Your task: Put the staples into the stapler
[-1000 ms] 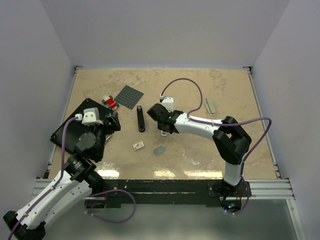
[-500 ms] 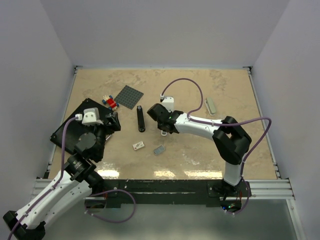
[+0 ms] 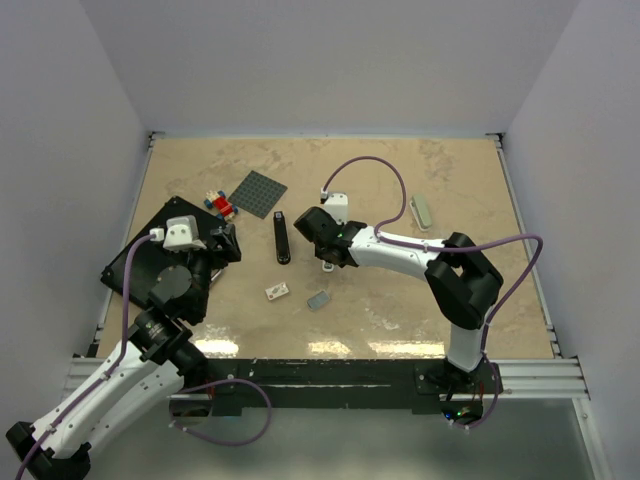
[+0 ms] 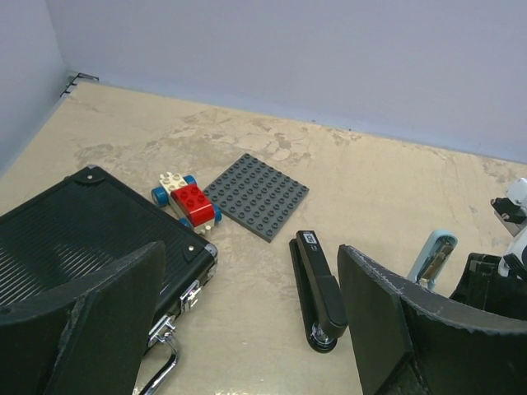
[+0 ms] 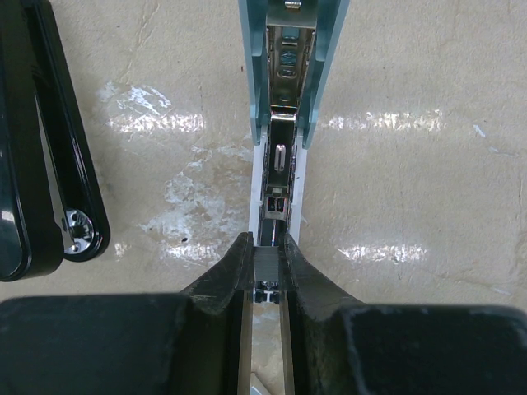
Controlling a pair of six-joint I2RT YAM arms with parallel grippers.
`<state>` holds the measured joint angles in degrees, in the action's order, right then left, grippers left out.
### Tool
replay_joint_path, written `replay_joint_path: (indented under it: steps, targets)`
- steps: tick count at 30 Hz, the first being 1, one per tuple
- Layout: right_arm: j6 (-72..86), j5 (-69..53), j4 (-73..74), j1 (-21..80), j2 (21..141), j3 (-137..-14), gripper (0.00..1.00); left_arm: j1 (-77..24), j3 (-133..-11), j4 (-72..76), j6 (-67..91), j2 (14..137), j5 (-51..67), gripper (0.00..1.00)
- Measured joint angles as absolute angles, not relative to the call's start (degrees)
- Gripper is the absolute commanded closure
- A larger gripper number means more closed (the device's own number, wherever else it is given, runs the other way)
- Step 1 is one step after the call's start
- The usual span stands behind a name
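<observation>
Near the right gripper (image 5: 266,249), which pinches a strip of staples, lie the other staples (image 3: 318,298).

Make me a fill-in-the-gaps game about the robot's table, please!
The stapler under the right hand is light ___.
The little box beside the staples is ___.
The left hand holds nothing and is wide ___.
The big block on the toy car is ___.
Missing words: blue, white, open, red.
</observation>
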<state>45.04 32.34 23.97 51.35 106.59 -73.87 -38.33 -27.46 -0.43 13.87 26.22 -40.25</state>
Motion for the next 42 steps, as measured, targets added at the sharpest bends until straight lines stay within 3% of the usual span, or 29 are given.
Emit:
replay_joint_path:
  steps: [14, 19, 32, 42]
  targets:
    - [45.5, 32.0, 23.1, 51.3, 106.7, -72.8, 0.89, -38.3, -27.5, -0.4, 13.9, 26.2, -40.3, 0.11]
    - [45.7, 31.9, 22.9, 51.3, 107.7, -72.4, 0.83, -38.3, -27.5, -0.4, 13.9, 26.2, -40.3, 0.11]
    - [46.3, 32.0, 22.3, 51.3, 107.7, -72.1, 0.80, -38.4, -27.5, -0.4, 13.9, 26.2, -40.3, 0.11]
    - [46.5, 32.0, 22.2, 51.3, 107.5, -72.0, 0.71, -38.4, -27.5, -0.4, 13.9, 26.2, -40.3, 0.11]
